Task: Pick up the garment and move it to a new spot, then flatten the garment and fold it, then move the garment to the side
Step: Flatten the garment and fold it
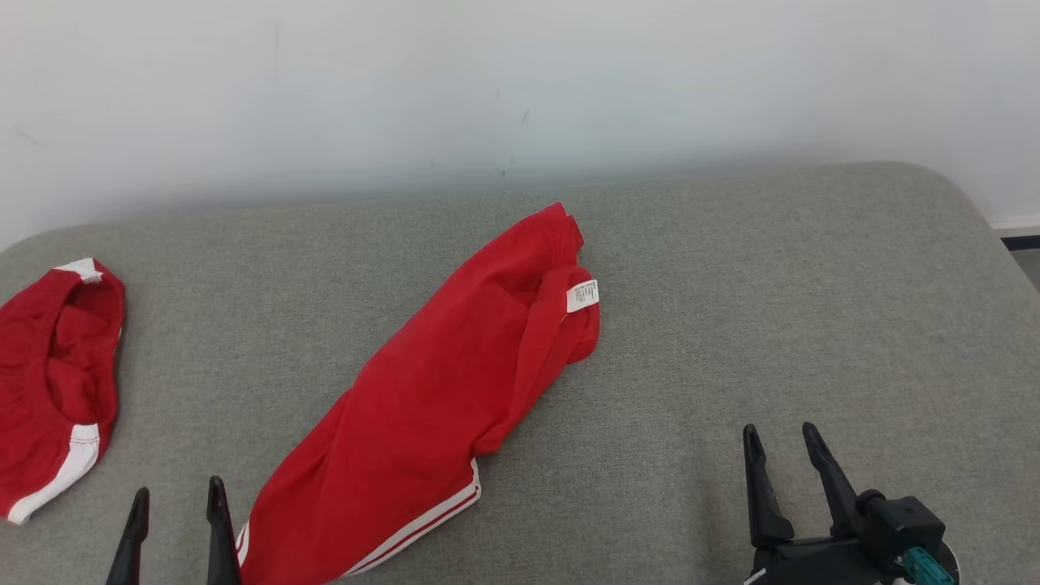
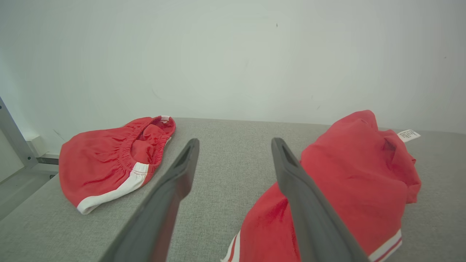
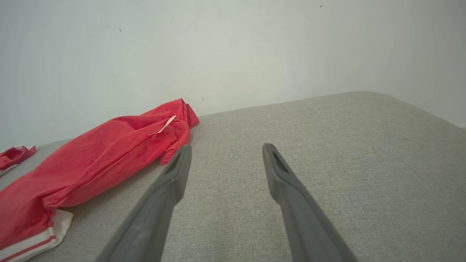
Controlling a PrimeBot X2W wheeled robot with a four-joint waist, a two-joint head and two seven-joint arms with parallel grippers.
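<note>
The garment point(image 1: 422, 406) is lying loose on the grey fabric-topped desk point(image 1: 772, 284), roughly in the middle of my head view. It's bunched into a long red strip that runs diagonally from near the bottom edge of that view up toward the wall point(image 1: 520, 81). The near end has the white stripe trim point(image 1: 422, 520), and a small white label point(image 1: 582, 296) is flipped out at the far end. Nothing is holding it.

My left gripper point(image 1: 179, 487) sits just beside the striped end, on its left, with the jaws spread wide and nothing between them. In the left wrist view one of its fingers point(image 2: 309, 211) overlaps the red fabric, but I can't tell if it's actually touching.

The right gripper point(image 1: 780, 429) is well apart from the shirt, over bare desk at the lower right. Its jaws are wide too and empty, same story in the right wrist view.

Way over on the left edge of the desk there's a second red garment point(image 1: 53, 382), crumpled, with a white band.
</note>
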